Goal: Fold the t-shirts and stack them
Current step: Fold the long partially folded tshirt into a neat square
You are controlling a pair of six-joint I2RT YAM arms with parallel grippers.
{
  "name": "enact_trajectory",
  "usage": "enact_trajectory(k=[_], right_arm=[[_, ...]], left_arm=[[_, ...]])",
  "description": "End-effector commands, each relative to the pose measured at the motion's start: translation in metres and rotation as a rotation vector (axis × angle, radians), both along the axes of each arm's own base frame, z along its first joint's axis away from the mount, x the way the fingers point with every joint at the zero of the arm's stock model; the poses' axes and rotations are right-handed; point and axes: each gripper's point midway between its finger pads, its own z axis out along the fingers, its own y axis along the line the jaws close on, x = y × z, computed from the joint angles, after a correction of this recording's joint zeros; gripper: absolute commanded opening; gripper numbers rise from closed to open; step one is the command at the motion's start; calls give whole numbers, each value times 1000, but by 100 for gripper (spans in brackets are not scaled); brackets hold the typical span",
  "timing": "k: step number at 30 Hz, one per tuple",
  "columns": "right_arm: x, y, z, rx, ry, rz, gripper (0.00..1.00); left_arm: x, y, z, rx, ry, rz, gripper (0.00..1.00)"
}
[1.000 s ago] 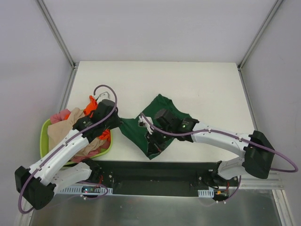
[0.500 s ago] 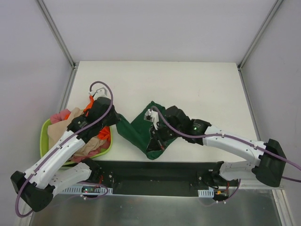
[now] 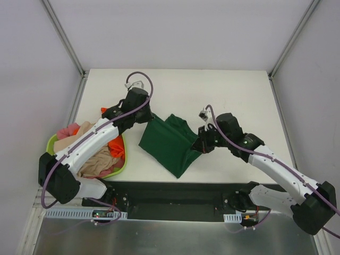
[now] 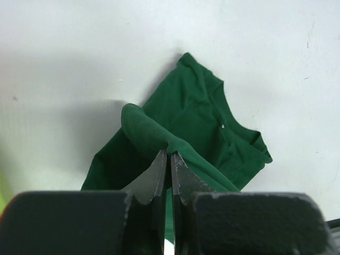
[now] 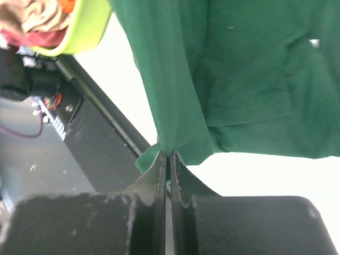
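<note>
- Near left: a lime-green basket (image 3: 51, 150) stands on the table (image 3: 228, 90) at the left edge, just beside the left arm
- Basket contents: a heap of crumpled t-shirts, with a beige shirt (image 3: 95, 162) nearest, an orange shirt (image 3: 114, 146) against the right wall and a pink shirt (image 3: 66, 130) at the far left
- Centre: the dark green t-shirt (image 3: 169, 142) is stretched between the two arms, apart from the basket and to its right; its lowest point reaches toward the near table edge, and the lower cloth appears to lie on the table
- Right gripper (image 3: 201, 142): positioned at the right edge of the dark green t-shirt; the right wrist view shows the jaws clenched on a fold of green cloth with no gap between them, the rest of the cloth spreading away beyond
- Left gripper (image 3: 149, 118): positioned at the far left corner of the same shirt, farther from the bases than the right gripper; the left wrist view shows the jaws clenched on a rolled fold of green cloth
- Neck label (image 4: 223, 126): a small white mark at the neckline, seen beyond the left jaws
</note>
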Motion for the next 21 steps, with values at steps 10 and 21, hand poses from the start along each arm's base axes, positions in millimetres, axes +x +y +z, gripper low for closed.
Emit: enact_trajectory(k=[10,21], right_arm=[[51,-81,-36,-223,35,-330,0],[108,-105,-76,-379,61,-420,0]], left_arm=[[90,-50,-8,70,-45,-63,0],[129,-57,-59,170,12,-10,0]])
